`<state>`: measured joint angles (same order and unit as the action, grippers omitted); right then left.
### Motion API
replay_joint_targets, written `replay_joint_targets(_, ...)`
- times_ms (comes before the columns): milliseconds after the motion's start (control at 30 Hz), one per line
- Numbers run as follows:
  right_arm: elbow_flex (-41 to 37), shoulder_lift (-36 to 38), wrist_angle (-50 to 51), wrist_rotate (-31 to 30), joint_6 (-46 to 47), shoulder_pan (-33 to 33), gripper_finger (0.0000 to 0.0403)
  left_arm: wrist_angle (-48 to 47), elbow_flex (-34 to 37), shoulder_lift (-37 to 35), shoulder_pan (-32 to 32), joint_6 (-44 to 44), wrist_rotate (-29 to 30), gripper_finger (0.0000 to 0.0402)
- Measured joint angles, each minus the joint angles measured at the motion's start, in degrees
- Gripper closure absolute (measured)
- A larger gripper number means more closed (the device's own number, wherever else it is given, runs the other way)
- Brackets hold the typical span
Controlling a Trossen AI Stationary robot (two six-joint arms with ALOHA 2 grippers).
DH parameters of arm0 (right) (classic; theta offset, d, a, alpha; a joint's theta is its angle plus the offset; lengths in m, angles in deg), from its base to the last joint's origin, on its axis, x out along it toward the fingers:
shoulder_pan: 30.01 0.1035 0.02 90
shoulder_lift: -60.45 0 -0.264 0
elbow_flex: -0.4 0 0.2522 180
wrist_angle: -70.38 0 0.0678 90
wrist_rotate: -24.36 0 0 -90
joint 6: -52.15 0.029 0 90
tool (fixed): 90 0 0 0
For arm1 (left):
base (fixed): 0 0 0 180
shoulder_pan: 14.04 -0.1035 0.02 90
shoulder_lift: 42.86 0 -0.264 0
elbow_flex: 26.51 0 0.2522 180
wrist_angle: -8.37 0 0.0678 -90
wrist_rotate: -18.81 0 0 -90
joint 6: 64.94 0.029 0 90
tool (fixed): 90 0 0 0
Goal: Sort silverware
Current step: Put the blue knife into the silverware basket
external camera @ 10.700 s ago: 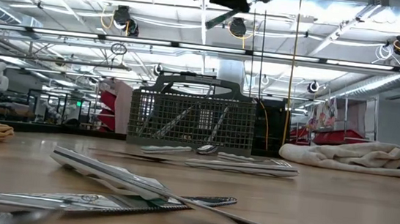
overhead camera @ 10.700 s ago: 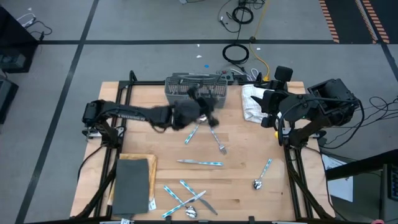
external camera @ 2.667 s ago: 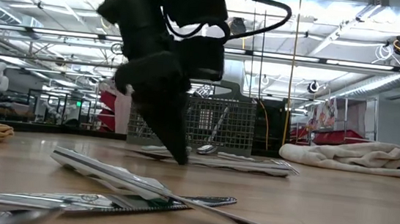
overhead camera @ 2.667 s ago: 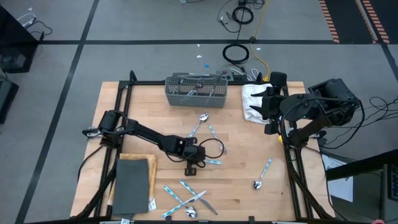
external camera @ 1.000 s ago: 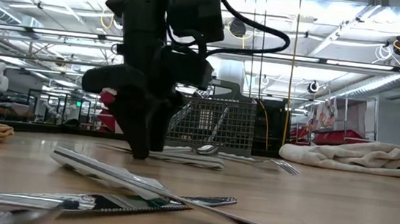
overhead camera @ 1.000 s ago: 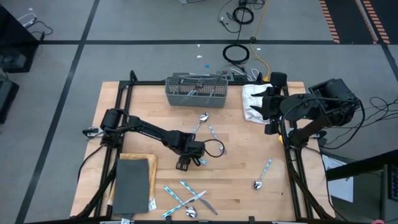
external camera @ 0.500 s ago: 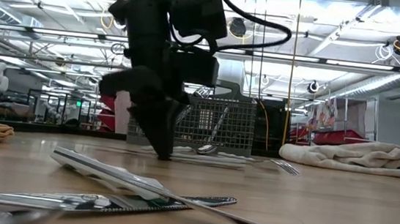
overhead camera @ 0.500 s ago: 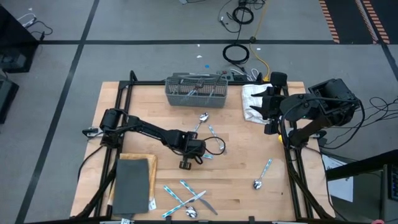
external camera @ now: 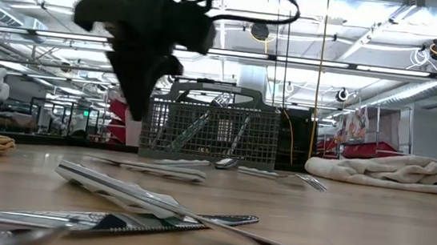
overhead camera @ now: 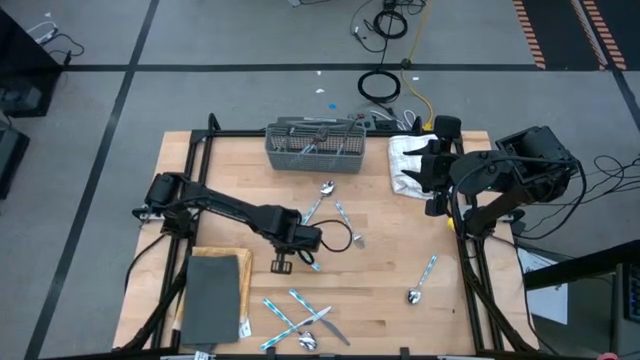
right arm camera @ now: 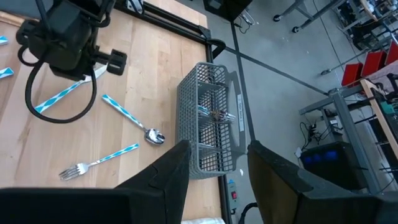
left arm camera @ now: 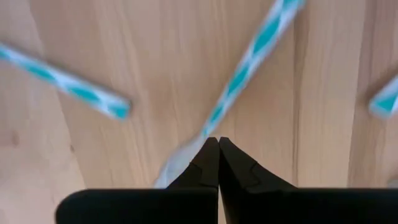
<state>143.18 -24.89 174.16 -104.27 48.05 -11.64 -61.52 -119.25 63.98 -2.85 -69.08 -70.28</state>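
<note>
The silverware, with blue-and-white handles, lies scattered on the wooden table: a knife (overhead camera: 313,264) (external camera: 150,167) at the middle, a spoon (overhead camera: 322,196) and a fork (overhead camera: 347,224) behind it, a spoon (overhead camera: 420,282) at the right, and several pieces (overhead camera: 298,322) at the near edge. My left gripper (overhead camera: 303,246) (left arm camera: 217,144) hangs shut above the knife, its tips (external camera: 144,91) clear of the table with nothing between them. My right gripper (overhead camera: 426,170) (right arm camera: 217,147) waits open, raised at the far right.
A grey mesh basket (overhead camera: 313,146) (external camera: 209,134) at the far edge holds a few pieces. A white towel (overhead camera: 407,166) lies beside it at the right. A dark pad (overhead camera: 213,295) sits at the near left. Bare wood lies between the knife and the right spoon.
My left gripper has shut at the table over the knife and then risen straight up, shifting a little toward the left edge. The knife has stayed on the table and has slid toward the left edge.
</note>
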Motion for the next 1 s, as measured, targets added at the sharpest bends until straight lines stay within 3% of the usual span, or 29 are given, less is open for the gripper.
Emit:
replay_joint_targets(100,0.0,0.0,-0.01,0.0,-0.01,0.0,0.0252,5.26,0.02,0.78,0.05,1.72,-1.21,0.0382)
replay_joint_targets(233,0.0,0.0,-0.02,0.0,-0.02,0.0,0.0252,10.11,0.02,1.95,-0.91,3.03,-7.79,0.0318)
replay_joint_targets(367,0.0,0.0,0.0,0.0,-0.02,0.01,0.0252,11.44,0.02,3.22,-0.85,5.49,-6.92,0.0252)
replay_joint_targets(500,0.0,0.0,-0.01,0.0,-0.02,0.0,0.0252,11.57,-0.02,5.5,-0.07,7.98,-6.83,0.0216)
replay_joint_targets(733,0.0,0.0,0.0,0.02,-0.04,0.0,0.0252,11.84,-0.25,10.13,0.75,9.61,-3.62,0.0207)
replay_joint_targets(867,0.0,0.0,0.0,0.02,-0.04,0.0,0.0252,11.8,-0.64,13.65,0.61,11.92,-5.78,0.021)
replay_joint_targets(1000,0.0,0.1,0.0,0.01,-0.04,0.02,0.0252,12.5,-0.95,15.35,1.54,13.57,-3.87,0.026)
